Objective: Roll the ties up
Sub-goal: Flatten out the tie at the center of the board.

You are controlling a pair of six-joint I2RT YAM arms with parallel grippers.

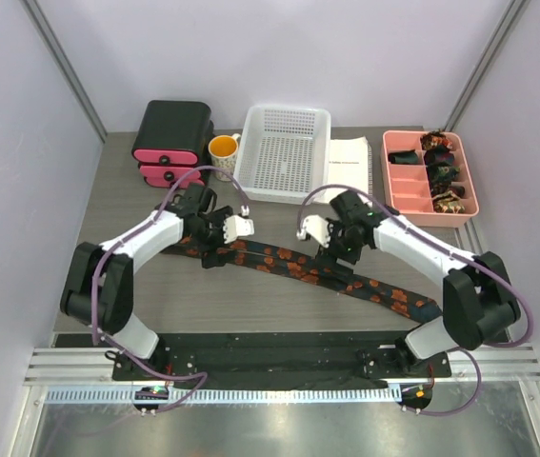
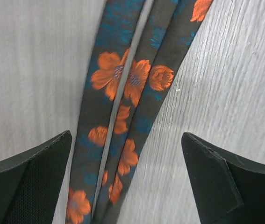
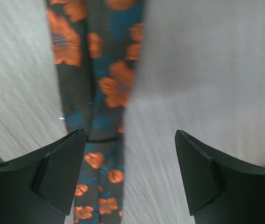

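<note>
The long dark fabric necktie with orange flowers [image 1: 308,268] lies doubled flat on the grey wooden tabletop [image 1: 250,309], running from centre-left to near right. Left hand [image 2: 126,151] and right hand [image 3: 130,140] hover over it, spread wide, gripping nothing, probably so it lies straight for rolling.

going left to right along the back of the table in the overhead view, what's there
black and pink box → orange mug → white basket → white paper → pink tray
</note>
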